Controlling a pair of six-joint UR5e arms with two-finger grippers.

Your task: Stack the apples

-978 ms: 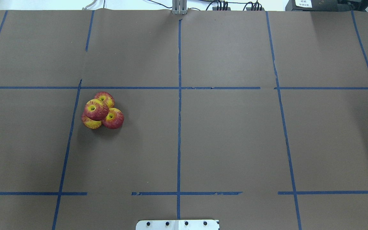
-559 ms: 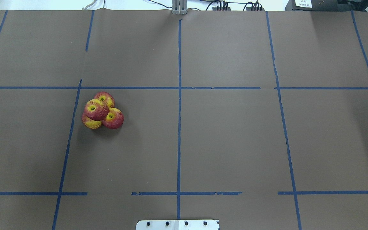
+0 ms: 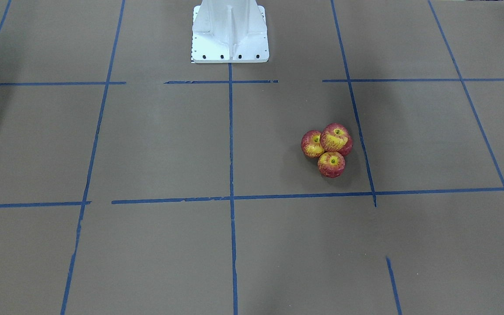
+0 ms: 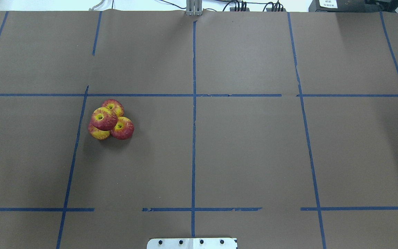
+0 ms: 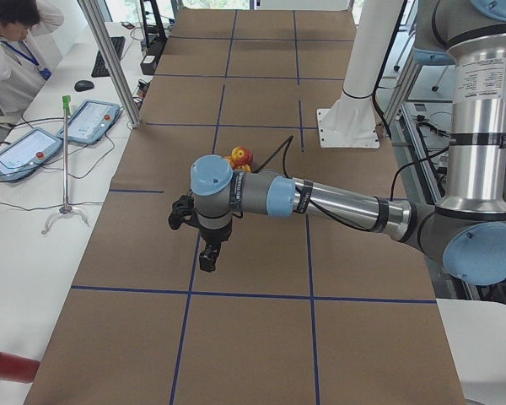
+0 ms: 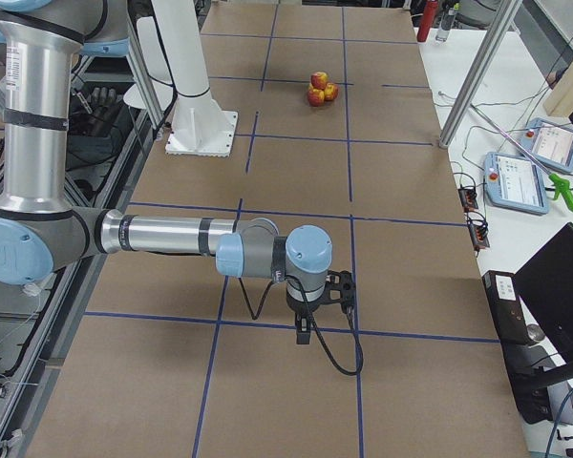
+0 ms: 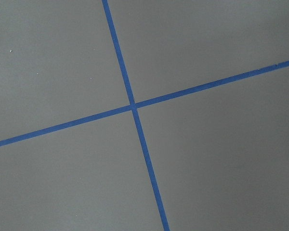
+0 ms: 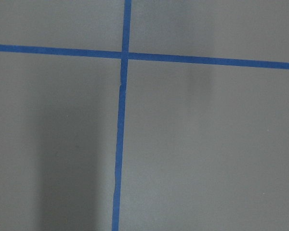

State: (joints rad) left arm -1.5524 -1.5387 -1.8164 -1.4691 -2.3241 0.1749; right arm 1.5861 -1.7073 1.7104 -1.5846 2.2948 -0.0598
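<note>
Starting at the hands: the left gripper [image 5: 207,260] hangs pointing down over the table [image 4: 254,145] off toward the robot's left end. We only catch it in the side view, so we honestly can't tell if its fingers are spread or pinched together. Same deal for the right gripper [image 6: 304,334]. It points down over the other end of the table, just by a blue tape line [image 6: 267,326], and we can't tell its finger state either. Both wrist cameras just look at brown paper and a tape crossing [image 7: 133,106], with another crossing [image 8: 124,55] under the right wrist. Moving outward, the apples [image 4: 111,119] are well apart from both grippers. They sit in the robot's left half of the table, in a middle grid cell, tucked near that cell's far left corner. Three of them rest on the paper touching each other, and the top apple [image 4: 104,118] sits on that cluster, dimple facing up. The front-facing view shows the same pile [image 3: 330,148] just beside a tape line. The white mount base [image 3: 230,30] stands at the robot's edge of the table, and a person [image 5: 8,59] sits at a side desk past the far corner.
</note>
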